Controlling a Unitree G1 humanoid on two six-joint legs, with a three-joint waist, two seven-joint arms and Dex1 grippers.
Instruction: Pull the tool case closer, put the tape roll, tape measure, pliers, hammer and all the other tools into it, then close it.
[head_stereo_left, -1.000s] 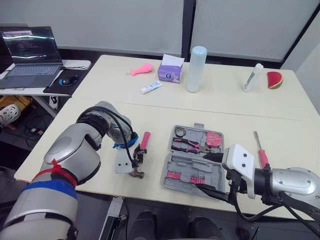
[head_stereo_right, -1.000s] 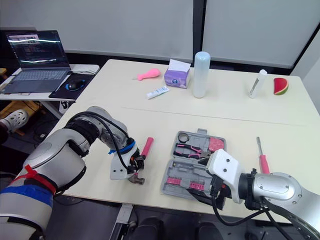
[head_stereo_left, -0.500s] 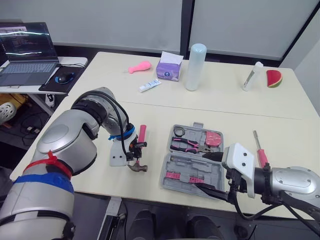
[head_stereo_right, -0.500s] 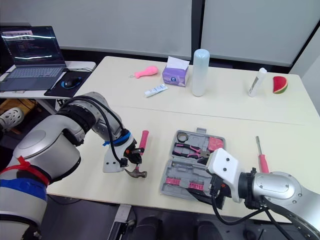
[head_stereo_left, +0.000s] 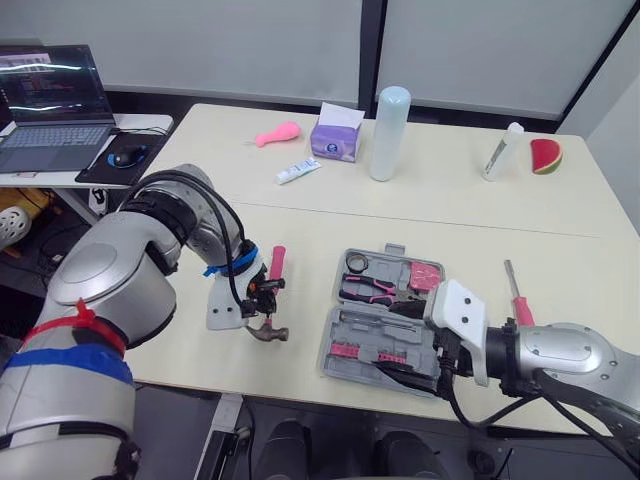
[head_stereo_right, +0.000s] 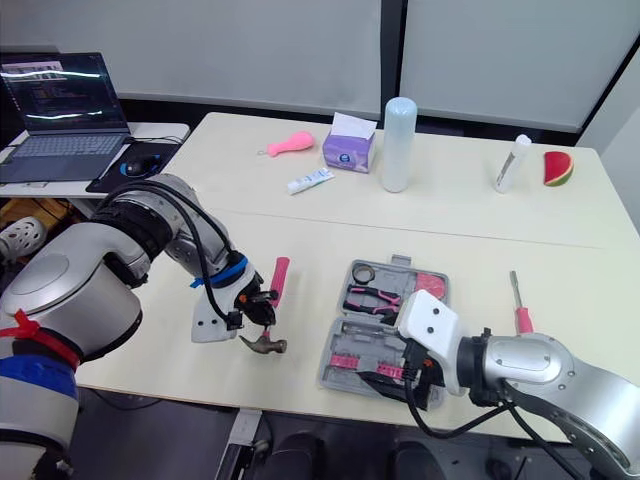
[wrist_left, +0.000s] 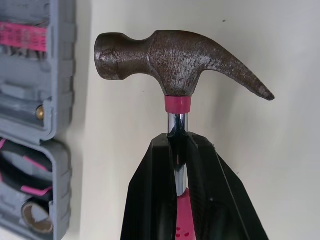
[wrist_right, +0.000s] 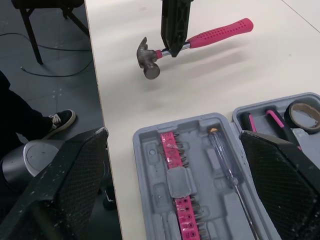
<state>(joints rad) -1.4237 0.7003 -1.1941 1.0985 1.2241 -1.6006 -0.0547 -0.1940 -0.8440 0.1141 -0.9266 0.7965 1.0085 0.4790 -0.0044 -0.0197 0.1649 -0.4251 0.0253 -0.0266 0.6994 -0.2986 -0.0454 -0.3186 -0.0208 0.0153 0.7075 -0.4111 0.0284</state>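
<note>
Your left gripper (wrist_left: 178, 137) is clamped on the hammer (wrist_left: 170, 55), its fingers pinching the bare metal neck just behind the pink collar. The steel head sits just beyond the fingertips and the pink handle runs back between them, so the long axis lies along the fingers. The striking face points toward the tool case (wrist_right: 142, 165) beside the fingers; the claw points away from it. Expect it to be stiff and head-heavy. The polished neck is probably slippery, but gripping this close to the head should limit swing. The hammer appears to hang clear of the table. Your right gripper (wrist_right: 172, 134) is spread wide and empty, with the open case's near half between its fingers. A screwdriver (head_stereo_left: 517, 300) lies beyond the case.
</note>
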